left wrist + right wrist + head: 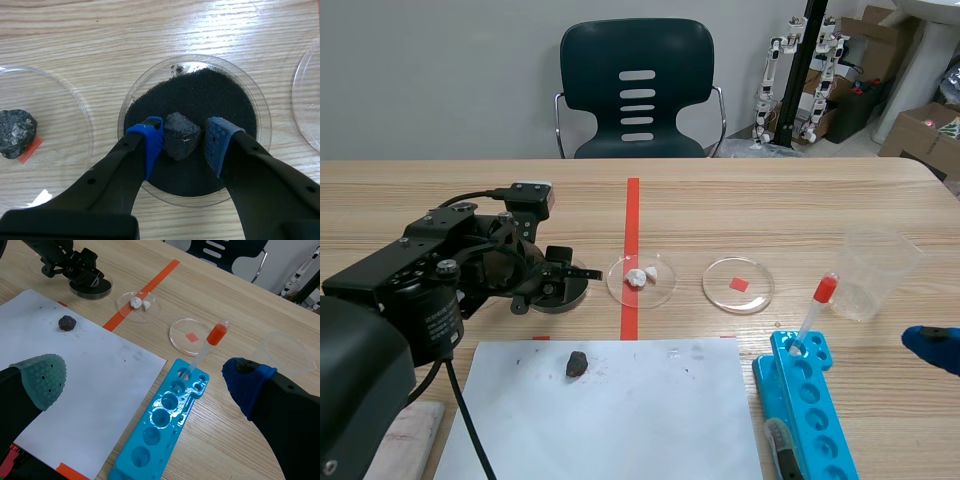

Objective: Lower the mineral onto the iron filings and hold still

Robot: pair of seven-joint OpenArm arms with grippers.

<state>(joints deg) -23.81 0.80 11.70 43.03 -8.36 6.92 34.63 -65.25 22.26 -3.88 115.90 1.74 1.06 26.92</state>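
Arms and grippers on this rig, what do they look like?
Both black. The left arm has bulky round joints and a black cable. The left gripper has thick fingers with blue dotted pads; the right gripper has one grey-green pad, one blue pad.

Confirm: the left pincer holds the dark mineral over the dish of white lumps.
Wrong dish. The left pincer holds the mineral over the dish of black iron filings; the left wrist view shows it.
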